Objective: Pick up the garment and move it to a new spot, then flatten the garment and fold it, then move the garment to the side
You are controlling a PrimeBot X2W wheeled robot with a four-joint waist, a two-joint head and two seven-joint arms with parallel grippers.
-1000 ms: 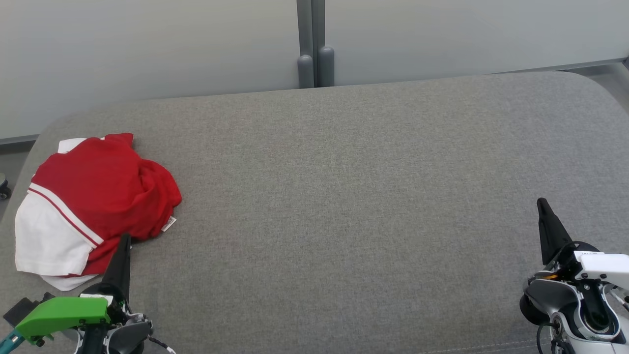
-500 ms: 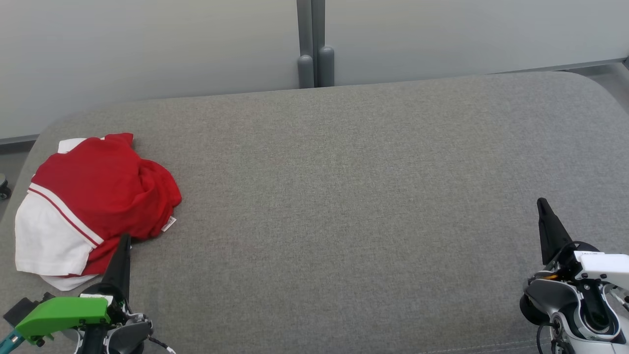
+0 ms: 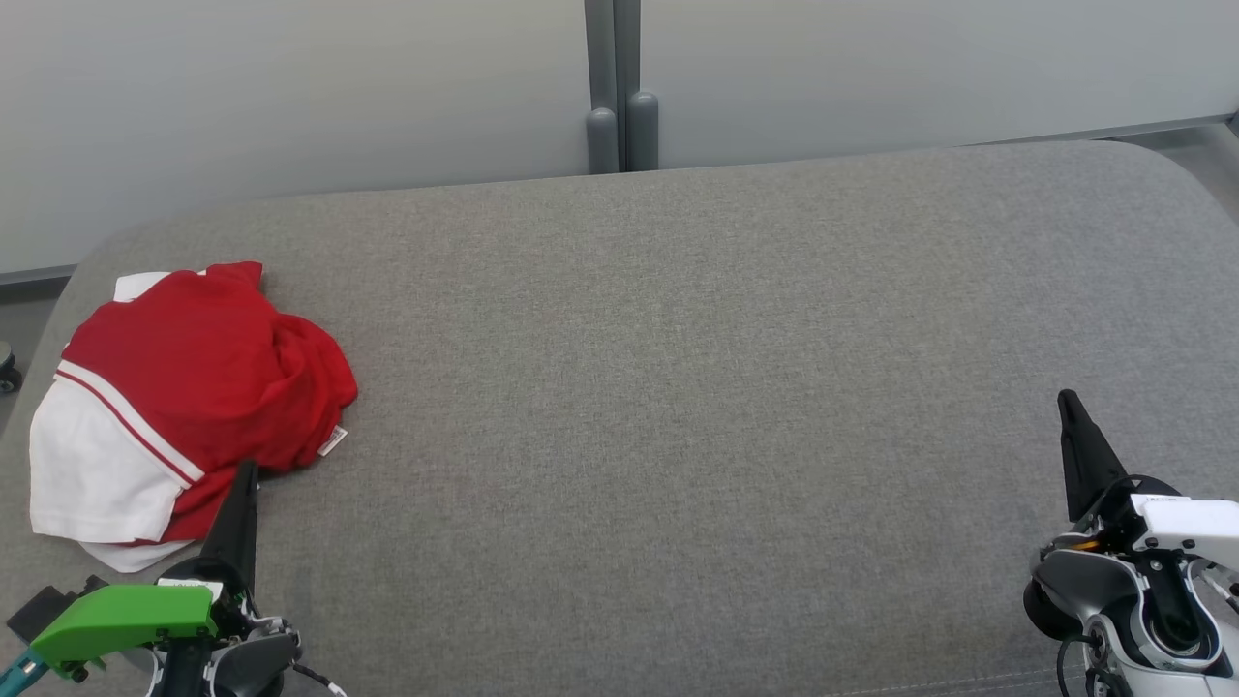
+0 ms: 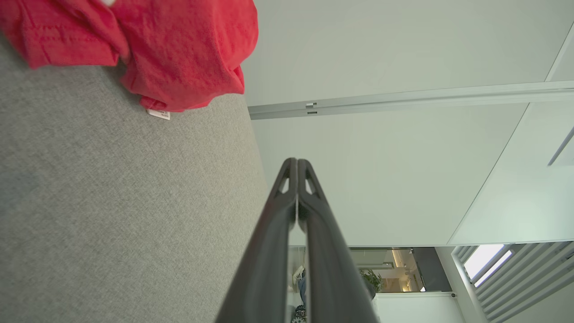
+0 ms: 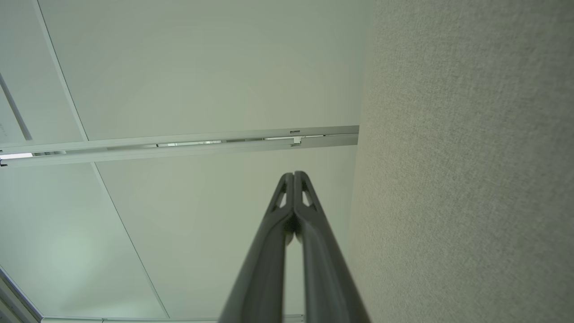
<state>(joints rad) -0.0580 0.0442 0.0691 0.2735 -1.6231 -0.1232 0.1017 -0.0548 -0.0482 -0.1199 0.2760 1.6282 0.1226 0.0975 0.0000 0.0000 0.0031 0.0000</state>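
Note:
A crumpled red and white garment (image 3: 174, 387) lies in a heap at the far left of the grey padded surface (image 3: 678, 387); its red edge and a small label also appear in the left wrist view (image 4: 179, 49). My left gripper (image 3: 249, 471) is shut and empty, its tip just at the garment's near edge in the head view. In the left wrist view its fingertips (image 4: 296, 162) meet, with the cloth off to the upper left. My right gripper (image 3: 1067, 399) stands shut and empty at the lower right, far from the garment; its tips (image 5: 294, 175) press together.
Pale wall panels with a grey post (image 3: 613, 87) stand behind the surface. The surface's rounded left edge (image 3: 58, 290) runs close to the garment. A broad bare stretch of grey fabric lies between the two grippers.

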